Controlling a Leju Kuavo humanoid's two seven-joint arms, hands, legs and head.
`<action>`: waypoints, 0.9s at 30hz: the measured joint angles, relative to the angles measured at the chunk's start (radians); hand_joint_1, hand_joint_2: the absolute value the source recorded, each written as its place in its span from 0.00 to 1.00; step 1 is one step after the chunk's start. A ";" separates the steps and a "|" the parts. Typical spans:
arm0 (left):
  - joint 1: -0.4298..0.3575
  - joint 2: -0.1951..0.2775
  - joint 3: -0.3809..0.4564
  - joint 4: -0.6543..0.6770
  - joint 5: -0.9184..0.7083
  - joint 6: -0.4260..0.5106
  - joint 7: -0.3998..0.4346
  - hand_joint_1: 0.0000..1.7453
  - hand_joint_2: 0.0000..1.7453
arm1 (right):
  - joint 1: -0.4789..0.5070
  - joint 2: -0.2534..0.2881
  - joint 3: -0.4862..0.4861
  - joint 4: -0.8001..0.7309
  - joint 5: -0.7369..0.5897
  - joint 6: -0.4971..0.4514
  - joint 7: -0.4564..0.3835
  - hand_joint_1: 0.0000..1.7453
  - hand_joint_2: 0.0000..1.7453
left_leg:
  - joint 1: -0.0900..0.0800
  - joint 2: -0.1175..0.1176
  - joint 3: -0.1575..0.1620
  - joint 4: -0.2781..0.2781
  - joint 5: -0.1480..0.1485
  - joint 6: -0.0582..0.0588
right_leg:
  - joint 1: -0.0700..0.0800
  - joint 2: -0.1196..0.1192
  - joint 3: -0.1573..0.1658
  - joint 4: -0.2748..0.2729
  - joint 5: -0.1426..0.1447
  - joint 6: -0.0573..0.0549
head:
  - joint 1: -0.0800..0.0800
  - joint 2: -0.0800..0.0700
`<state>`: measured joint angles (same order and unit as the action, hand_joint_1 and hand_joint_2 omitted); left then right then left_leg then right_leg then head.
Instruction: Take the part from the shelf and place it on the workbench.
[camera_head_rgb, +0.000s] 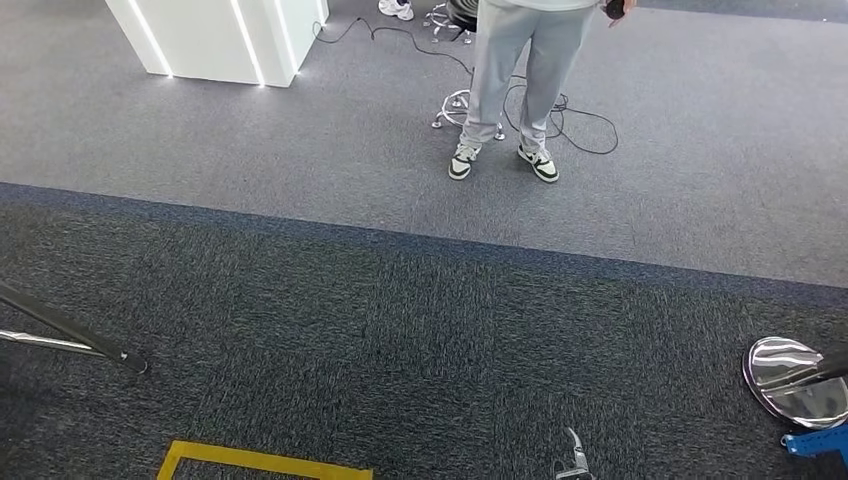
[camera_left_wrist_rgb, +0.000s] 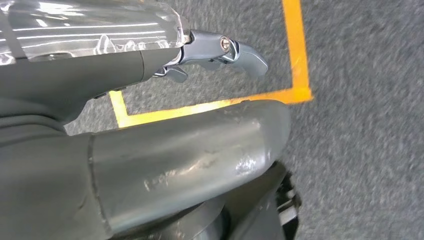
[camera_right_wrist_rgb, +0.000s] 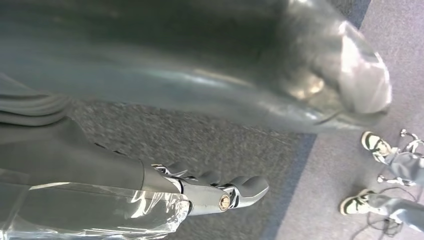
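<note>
My left hand (camera_left_wrist_rgb: 220, 50) hangs over dark grey carpet. Its fingers are lightly bent, its thick grey thumb (camera_left_wrist_rgb: 200, 160) is stretched out, and there is nothing in it. My right hand (camera_right_wrist_rgb: 215, 192) also hangs over the carpet, fingers stretched and apart, holding nothing. In the head view a metal fingertip (camera_head_rgb: 574, 458) of the right hand pokes in at the bottom edge.
A person in grey trousers (camera_head_rgb: 520, 70) stands ahead, with cables (camera_head_rgb: 585, 130) and a stool base (camera_head_rgb: 455, 108) on the floor. A white lit block (camera_head_rgb: 215, 35) stands far left. Yellow floor tape (camera_head_rgb: 260, 462) lies near me. A dark stand leg (camera_head_rgb: 70, 335) is left, a shiny round base (camera_head_rgb: 795, 380) right.
</note>
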<state>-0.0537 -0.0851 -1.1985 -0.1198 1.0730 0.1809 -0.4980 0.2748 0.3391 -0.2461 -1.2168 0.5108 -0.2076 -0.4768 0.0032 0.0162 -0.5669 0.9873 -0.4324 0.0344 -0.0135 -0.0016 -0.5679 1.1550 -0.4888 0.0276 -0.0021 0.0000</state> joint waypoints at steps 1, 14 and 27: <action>0.000 0.000 0.000 0.000 0.003 0.002 0.001 0.00 0.00 | -0.002 0.000 0.000 0.000 -0.001 -0.004 0.001 0.00 0.00 | -0.001 0.000 -0.005 0.004 0.005 -0.005 | 0.002 0.000 0.054 -0.078 -0.007 -0.004 | 0.000 0.000; 0.004 0.005 -0.006 0.000 0.014 0.027 0.011 0.00 0.00 | -0.006 -0.001 0.002 0.007 0.033 -0.070 0.016 0.00 0.00 | 0.007 -0.001 -0.074 0.229 -0.080 -0.047 | 0.019 -0.064 0.089 -0.180 -0.022 -0.057 | -0.006 0.000; 0.000 0.007 -0.024 0.000 0.016 0.031 0.016 0.00 0.00 | -0.006 -0.006 0.005 0.010 0.017 -0.068 0.000 0.00 0.75 | -0.001 -0.016 0.017 0.015 -0.020 0.017 | 0.008 -0.003 -0.057 0.118 -0.160 -0.007 | 0.005 0.000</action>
<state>-0.0539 -0.0784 -1.2224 -0.1198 1.0891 0.2120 -0.4824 0.2690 0.3331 -0.2416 -1.2070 0.5282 -0.2754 -0.4765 0.0022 0.0006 -0.5503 1.0018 -0.4521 0.0516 -0.0055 -0.0045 -0.6246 1.2734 -0.6492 0.0208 0.0033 0.0000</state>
